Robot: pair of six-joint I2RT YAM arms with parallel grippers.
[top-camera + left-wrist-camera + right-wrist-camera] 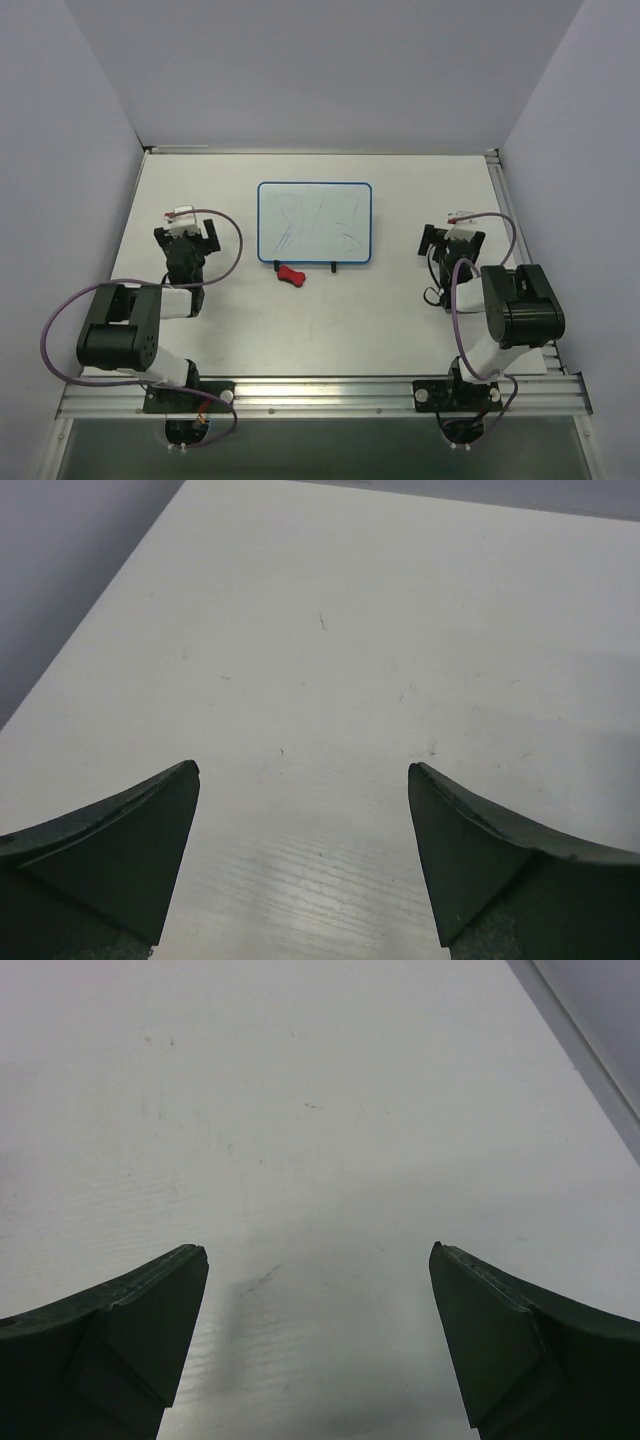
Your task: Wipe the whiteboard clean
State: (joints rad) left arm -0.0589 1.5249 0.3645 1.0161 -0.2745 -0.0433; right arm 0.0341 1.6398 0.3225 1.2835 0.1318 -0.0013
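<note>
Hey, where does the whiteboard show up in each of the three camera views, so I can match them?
Top external: the whiteboard lies on the table, just above picture centre.
Left wrist: not in it; only the open left gripper over bare table.
Right wrist: not in it; only the open right gripper over bare table.
Shared landmark: the white table surface, in all three.

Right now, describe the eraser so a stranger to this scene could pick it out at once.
Start at the white table and find the blue-rimmed whiteboard near its middle. Just off the board's near edge, by its left black foot, lies the eraser. It is the only small red thing on the table.
</note>
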